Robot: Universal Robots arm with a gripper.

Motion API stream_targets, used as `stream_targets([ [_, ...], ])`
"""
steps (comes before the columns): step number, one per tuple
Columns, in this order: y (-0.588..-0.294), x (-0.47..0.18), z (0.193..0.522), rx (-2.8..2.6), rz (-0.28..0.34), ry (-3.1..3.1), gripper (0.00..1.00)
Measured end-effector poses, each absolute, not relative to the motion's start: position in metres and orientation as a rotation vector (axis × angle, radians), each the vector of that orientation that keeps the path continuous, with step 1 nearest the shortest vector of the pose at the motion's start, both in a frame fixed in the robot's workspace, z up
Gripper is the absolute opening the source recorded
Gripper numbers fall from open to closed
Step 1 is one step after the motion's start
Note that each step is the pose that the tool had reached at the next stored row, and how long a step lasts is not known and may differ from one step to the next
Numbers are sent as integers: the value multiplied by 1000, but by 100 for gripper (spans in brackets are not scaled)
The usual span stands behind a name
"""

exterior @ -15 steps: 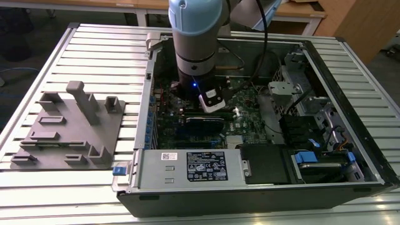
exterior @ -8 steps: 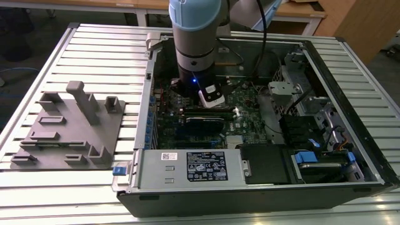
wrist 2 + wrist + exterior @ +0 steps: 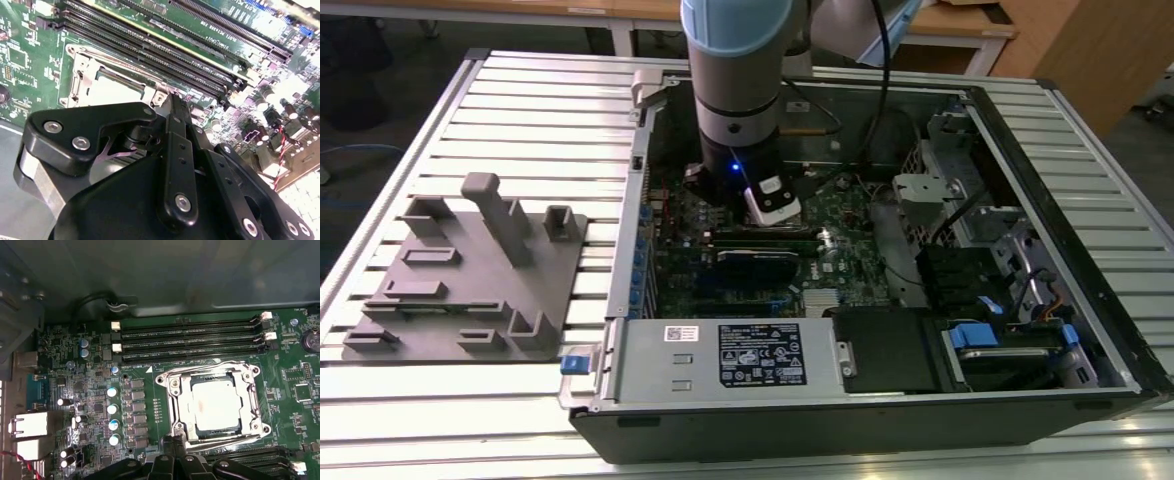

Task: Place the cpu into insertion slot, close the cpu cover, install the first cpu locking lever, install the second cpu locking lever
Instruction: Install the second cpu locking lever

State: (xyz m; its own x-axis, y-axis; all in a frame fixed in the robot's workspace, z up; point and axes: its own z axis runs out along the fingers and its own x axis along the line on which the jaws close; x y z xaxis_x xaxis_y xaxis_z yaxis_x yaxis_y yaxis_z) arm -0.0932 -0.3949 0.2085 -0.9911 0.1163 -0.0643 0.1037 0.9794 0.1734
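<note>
The cpu [image 3: 216,402], pale silver-grey, lies flat in the insertion slot [image 3: 248,414] on the green board; it also shows in the second wrist view as the cpu [image 3: 117,90]. The cpu cover [image 3: 175,402] lies down flat around the chip as a metal frame. One thin wire lever [image 3: 215,364] runs along the side by the memory slots. Another lever [image 3: 225,441] runs along the opposite side. My gripper [image 3: 167,441] is shut, its tip at the socket's edge by that second lever. I cannot tell whether it touches. In the exterior view the gripper [image 3: 767,205] reaches down inside the case.
Long black memory slots [image 3: 190,342] flank the socket on both sides. Capacitors [image 3: 114,407] and silver ports [image 3: 30,425] stand beside it. The open computer case [image 3: 1074,200] walls the board in. A grey fixture [image 3: 467,270] sits at the exterior view's left.
</note>
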Motion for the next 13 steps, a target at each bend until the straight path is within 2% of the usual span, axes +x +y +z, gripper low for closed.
stream_targets([
  [5, -395, -93, 209, 168, 180, 3055, 10],
  [13, -394, -93, 210, 168, 179, 3055, 10],
])
